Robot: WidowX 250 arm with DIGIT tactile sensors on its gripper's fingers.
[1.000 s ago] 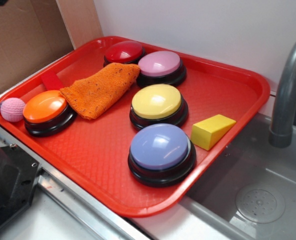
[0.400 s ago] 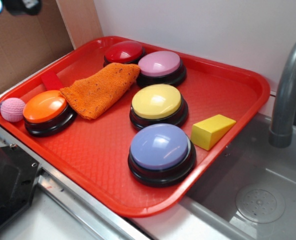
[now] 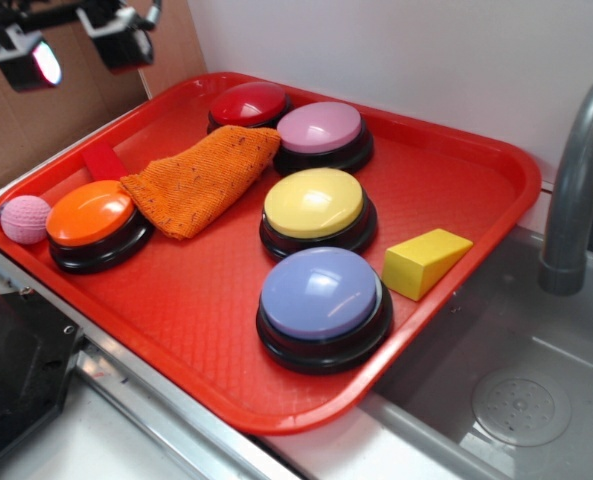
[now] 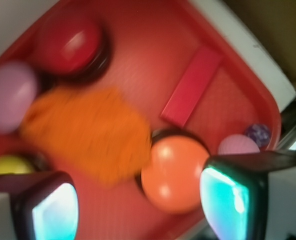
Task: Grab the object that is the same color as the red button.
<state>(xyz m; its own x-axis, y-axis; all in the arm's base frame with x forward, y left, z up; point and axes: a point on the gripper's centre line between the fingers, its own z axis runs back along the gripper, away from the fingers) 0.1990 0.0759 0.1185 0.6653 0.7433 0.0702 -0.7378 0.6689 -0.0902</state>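
Gripper [image 3: 76, 45] parted and empty in the frame's upper left, high above the tray rim [image 3: 36, 185]. Flat red block [image 3: 104, 163] by that left rim, just beside the orange cloth [image 3: 201, 175], apart from the red button [image 3: 248, 103]; open air overhead.

White wall [image 3: 396, 50] across 12 o'clock, evenly lit. Brown cardboard panel [image 3: 36, 110] at 10 o'clock. Grey sink basin [image 3: 506, 390] with round drain at 4–5 o'clock, grey faucet [image 3: 576, 180] at 3. Dark unit [image 3: 11, 370] at 8, probably an appliance.
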